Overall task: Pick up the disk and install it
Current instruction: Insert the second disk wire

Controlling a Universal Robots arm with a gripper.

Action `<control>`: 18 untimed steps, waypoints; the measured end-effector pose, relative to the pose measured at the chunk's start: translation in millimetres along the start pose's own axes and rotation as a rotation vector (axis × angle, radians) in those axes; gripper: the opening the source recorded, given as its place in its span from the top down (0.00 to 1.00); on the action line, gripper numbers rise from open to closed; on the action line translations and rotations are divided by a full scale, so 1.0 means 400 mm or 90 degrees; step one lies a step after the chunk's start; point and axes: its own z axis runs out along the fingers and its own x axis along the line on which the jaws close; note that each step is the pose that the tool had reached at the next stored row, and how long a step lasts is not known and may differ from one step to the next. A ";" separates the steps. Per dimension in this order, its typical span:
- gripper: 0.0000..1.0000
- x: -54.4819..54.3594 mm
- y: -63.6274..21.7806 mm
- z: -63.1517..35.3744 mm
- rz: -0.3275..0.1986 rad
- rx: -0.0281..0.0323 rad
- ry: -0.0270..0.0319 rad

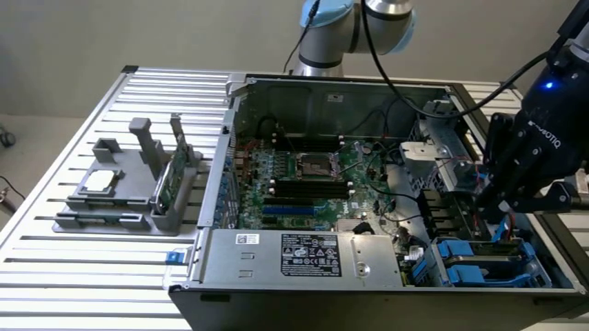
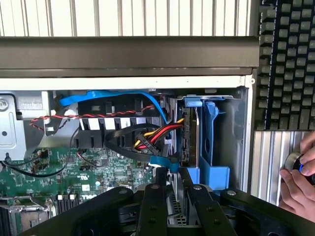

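in the exterior view, the open computer case (image 1: 368,200) lies on its side on the slatted metal table (image 1: 83,276), its green motherboard (image 1: 304,183) facing up and the grey power supply (image 1: 304,256) along the near edge. the black hand (image 1: 497,200) hangs over the drive bays at the exterior view's right end of the case, its fingers pointing down into the case. the disk (image 1: 481,261), framed by its blue carrier, sits in the bay at the near right corner of the case, just below and in front of the hand's tips; from here it is hard to say whether the fingers touch it. on the exterior view's left, a grey holder (image 1: 129,196) on the table carries a small silver chip (image 1: 98,181) and an upright green card (image 1: 170,181). in the wrist view, the hand (image 2: 174,196) reaches in with its two black fingers (image 2: 152,206) standing a narrow way apart, and a dark edge lies between them, though i cannot tell if they have hold of anything. the disk (image 2: 191,137) stands on edge in its blue carrier just beyond the fingertips, beside red, yellow and black cables (image 2: 155,135) and a blue ribbon cable (image 2: 113,96). past the case wall lie a black keyboard (image 2: 288,64) and a person's hand (image 2: 298,184) on a round knob (image 2: 295,161).
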 end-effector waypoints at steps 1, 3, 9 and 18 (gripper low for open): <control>0.75 0.000 0.001 0.000 0.000 0.0000 0.0000; 0.75 0.000 0.002 0.001 0.000 0.0000 0.0001; 0.75 0.000 0.005 0.007 0.000 0.0000 -0.0001; 0.84 0.001 0.009 0.014 0.001 0.0000 0.0000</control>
